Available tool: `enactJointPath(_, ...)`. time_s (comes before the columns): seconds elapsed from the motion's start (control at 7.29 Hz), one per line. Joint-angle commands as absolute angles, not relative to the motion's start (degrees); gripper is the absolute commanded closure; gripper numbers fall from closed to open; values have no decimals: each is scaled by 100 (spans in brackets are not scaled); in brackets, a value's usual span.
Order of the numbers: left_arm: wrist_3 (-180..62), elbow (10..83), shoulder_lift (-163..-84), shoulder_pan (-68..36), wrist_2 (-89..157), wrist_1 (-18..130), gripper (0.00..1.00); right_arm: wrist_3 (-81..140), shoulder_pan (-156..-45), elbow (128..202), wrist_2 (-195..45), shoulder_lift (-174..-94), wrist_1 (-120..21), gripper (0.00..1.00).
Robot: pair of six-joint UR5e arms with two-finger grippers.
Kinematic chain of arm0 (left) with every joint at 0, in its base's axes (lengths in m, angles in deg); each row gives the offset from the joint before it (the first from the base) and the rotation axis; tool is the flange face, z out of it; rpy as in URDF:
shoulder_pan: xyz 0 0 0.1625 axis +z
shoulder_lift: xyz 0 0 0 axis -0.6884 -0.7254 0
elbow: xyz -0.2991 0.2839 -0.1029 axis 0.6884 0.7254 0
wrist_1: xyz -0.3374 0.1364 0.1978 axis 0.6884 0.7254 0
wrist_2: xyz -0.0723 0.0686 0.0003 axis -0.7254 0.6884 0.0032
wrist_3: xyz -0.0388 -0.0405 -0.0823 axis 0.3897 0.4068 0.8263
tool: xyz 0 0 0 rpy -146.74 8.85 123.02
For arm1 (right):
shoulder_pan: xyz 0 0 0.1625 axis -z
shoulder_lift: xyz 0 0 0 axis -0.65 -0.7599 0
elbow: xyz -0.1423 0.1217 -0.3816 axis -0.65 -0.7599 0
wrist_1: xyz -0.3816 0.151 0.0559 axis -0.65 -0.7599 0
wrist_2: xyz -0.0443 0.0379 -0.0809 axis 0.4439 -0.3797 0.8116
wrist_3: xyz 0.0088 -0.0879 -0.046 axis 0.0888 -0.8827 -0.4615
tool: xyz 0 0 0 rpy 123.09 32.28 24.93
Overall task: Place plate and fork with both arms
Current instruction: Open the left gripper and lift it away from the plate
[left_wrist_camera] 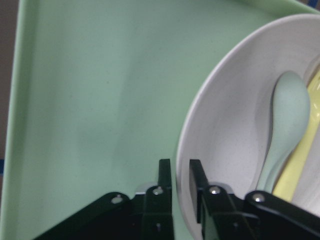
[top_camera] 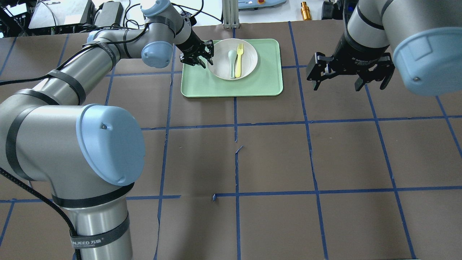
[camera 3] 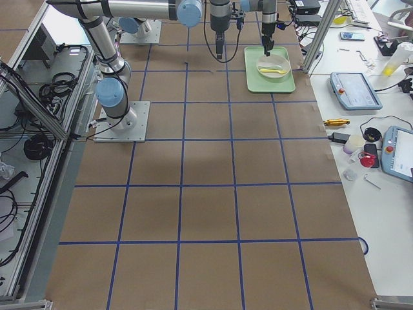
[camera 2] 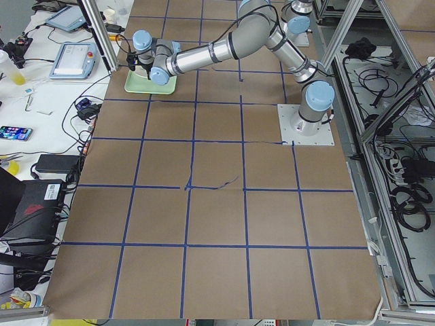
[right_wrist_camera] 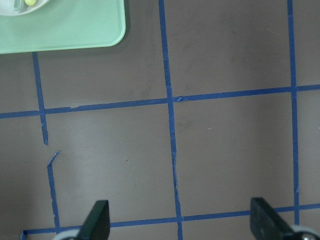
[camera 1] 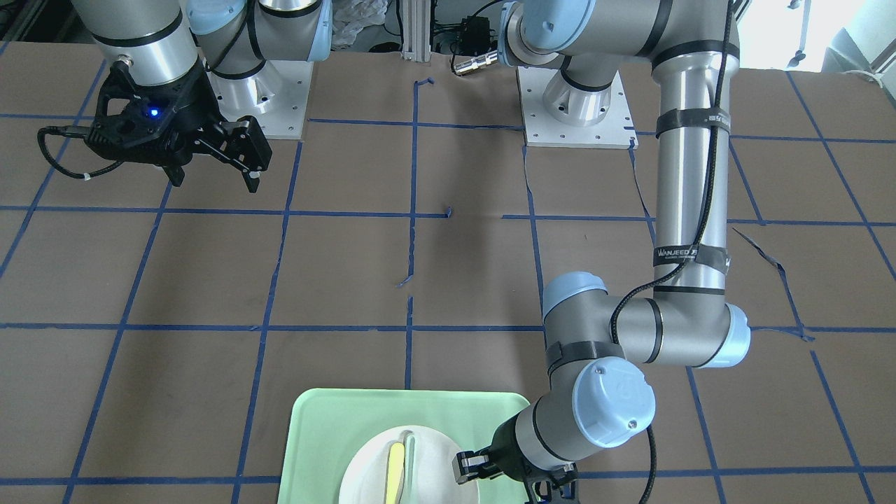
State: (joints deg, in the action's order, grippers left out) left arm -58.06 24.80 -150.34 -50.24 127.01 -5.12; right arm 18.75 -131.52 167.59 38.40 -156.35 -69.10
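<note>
The off-white plate [top_camera: 249, 57] lies on the light-green tray [top_camera: 202, 86] at the far middle of the table. The pale-yellow fork [top_camera: 238, 61] and a grey-green spoon [top_camera: 232, 63] lie side by side in the plate. My left gripper [top_camera: 206, 59] is at the plate's left rim. In the left wrist view the gripper [left_wrist_camera: 180, 182] has its two fingers nearly together with the rim of the plate [left_wrist_camera: 225, 150] between them. My right gripper [top_camera: 348, 85] hangs open and empty above the table, right of the tray. In the right wrist view it [right_wrist_camera: 180, 225] is wide open.
The table is brown paper with a blue tape grid. The tray's corner shows in the right wrist view [right_wrist_camera: 75, 30]. The arm bases [camera 1: 574, 119] stand at the robot's side. Cables and devices lie beyond the far edge [top_camera: 108, 14].
</note>
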Motion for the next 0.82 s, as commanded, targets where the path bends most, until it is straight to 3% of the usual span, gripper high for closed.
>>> enactJointPath(0.0,-5931,3685,-13879,-4888,13633,-646,0,1874,-13151,16759,3842,-15633,-6912,0)
enactJointPath(0.27,-7288,4646,-12551,-4669,14033,306,0,1874,-13151,16759,3834,-15633,-6912,0)
enactJointPath(0.69,-7312,4457,-11107,-4720,14625,2373,0,1883,-13151,16759,3833,-15642,-6912,0)
